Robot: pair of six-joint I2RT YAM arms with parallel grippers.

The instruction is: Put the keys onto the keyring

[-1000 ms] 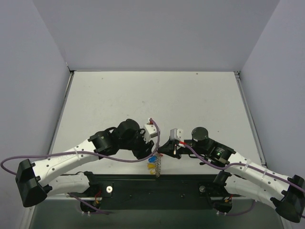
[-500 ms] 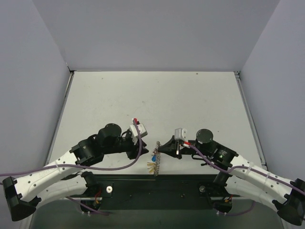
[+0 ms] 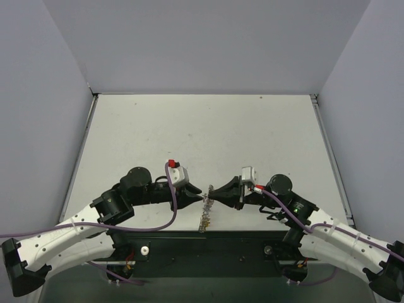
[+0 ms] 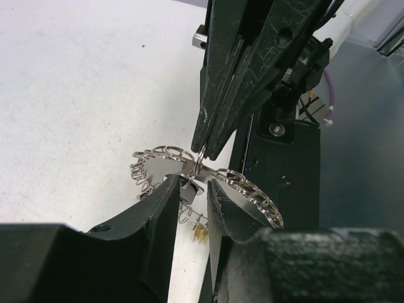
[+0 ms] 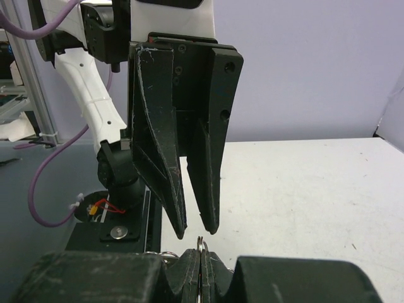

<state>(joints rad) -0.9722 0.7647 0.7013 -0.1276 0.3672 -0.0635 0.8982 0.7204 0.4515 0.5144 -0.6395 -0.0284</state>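
Left gripper (image 4: 194,188): jaws partly apart, holding nothing that we can make out. Its two fingers (image 4: 165,211) stand one on each side of the spot where a thin wire loop (image 4: 198,163) rises from the keyring (image 4: 252,193). We cannot tell whether either pad touches metal.

Right gripper (image 4: 206,142): jaws pressed together, clamped on that loop at the keyring's top edge. The ring hangs from this grip, between the two arms and over the near edge of the table (image 3: 208,132).

Keyring: silvery, with a chain-like rim. It hangs edge-on in the top view, just below the two sets of fingertips.

Keys (image 4: 201,232): we list a few small metal blades dangling under the ring. Their coloured heads are too small or too hidden to count, and we cannot say how many are on.

Step in hand, as we judge it: the left gripper is taking a second grip beside the right one's, to steady or part the loop.

Method we would advise:
- Close slowly and squarely, centred on the wire and not on the bumpy rim, which may slip out sideways.
- Hold the right grip firm and level so the ring does not swing.
- Leave the loop's mouth free of both sets of fingers.
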